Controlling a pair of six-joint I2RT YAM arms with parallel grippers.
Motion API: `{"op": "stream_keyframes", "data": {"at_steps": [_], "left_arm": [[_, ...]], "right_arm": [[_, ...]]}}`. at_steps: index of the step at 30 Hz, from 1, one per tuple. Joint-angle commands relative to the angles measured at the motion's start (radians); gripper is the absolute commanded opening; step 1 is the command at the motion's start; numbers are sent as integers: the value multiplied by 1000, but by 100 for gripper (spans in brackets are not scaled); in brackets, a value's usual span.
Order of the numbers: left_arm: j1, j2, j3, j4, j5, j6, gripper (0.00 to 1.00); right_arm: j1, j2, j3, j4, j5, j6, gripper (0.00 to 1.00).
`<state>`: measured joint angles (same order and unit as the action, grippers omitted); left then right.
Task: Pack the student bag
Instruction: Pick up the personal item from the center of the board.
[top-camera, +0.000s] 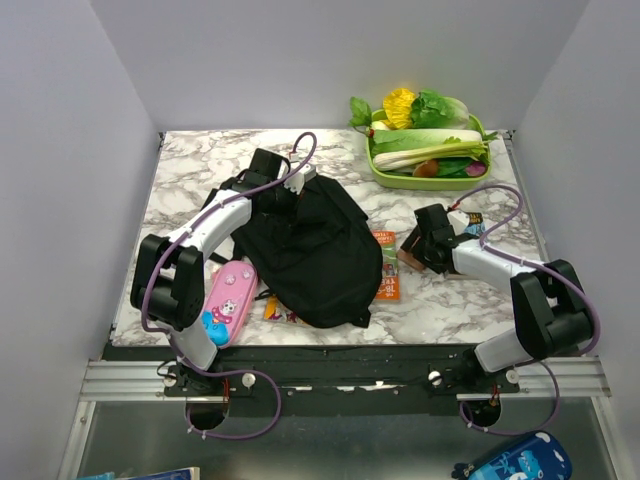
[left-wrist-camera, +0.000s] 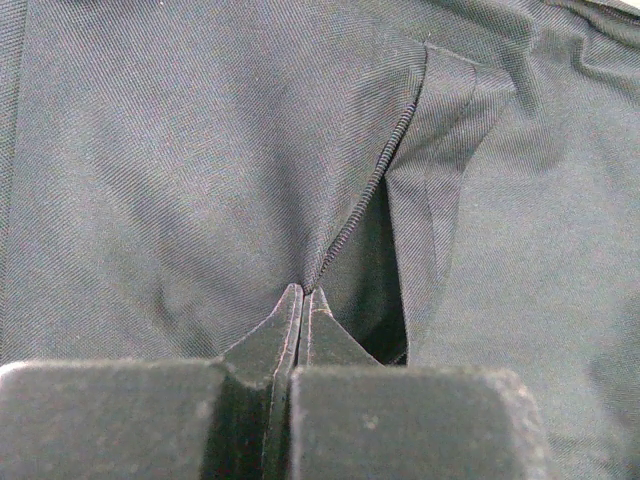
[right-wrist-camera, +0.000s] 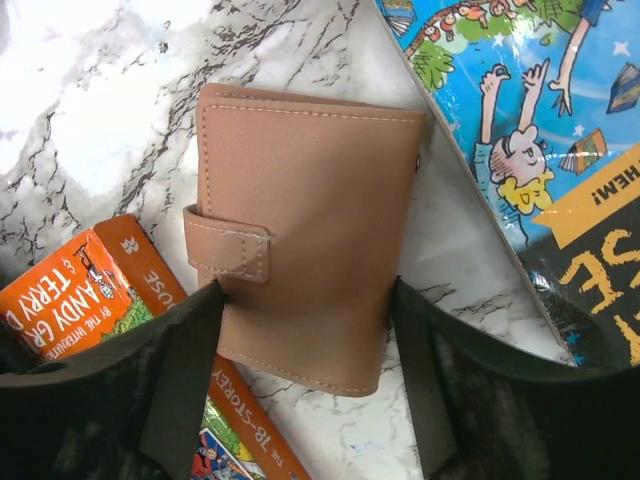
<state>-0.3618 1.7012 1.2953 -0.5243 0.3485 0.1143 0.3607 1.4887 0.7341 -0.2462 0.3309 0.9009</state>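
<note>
Bag: middle of the desk.
Left claw: pinched shut on its zip edge; I fear the fabric slips.
Right claw: spread around the wallet; may snag the orange book.

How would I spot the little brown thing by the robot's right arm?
Find the big black backpack in the middle of the marble table, then look right, past the orange book. A small wallet lies flat there between the right gripper's jaws. It is plain tan with a strap tab; the blue book beside it is covered in pictures.
</note>
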Motion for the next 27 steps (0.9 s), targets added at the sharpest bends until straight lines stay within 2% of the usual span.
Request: {"op": "stream_keyframes", "data": {"at_steps": [1,3,4,9,12,13,15,20,26,27], "left_arm": [[4,-43,44,-60,11,-10,0],[3,-38,50,-63,6,-11,0],[3,-35,52,-66,3,-11,0],[1,-22,53,-66,-2,-15,0],[0,-15,53,-60,-9,-15,0],[0,-14,55,-60,-9,-16,0],[0,-11,58,-60,-8,-18,0],[0,-6,53,-49,-6,-31,0],[0,2,41,-36,1,-54,0],[0,2,39,-36,4,-57,0]], "right_arm": [[3,18,-19,44,-23,35,67],[3,13,-19,47,-13,20,59],[3,9,-19,42,-9,16,51],[3,-85,-39,41,25,-48,33],[3,-129,-44,35,36,-89,14],[3,-160,-44,32,37,-95,3],[4,-194,-35,24,34,-128,1],[46,-316,8,22,10,-223,1],[128,-360,128,71,-180,-284,0],[139,-341,139,90,-276,-289,1]]}}
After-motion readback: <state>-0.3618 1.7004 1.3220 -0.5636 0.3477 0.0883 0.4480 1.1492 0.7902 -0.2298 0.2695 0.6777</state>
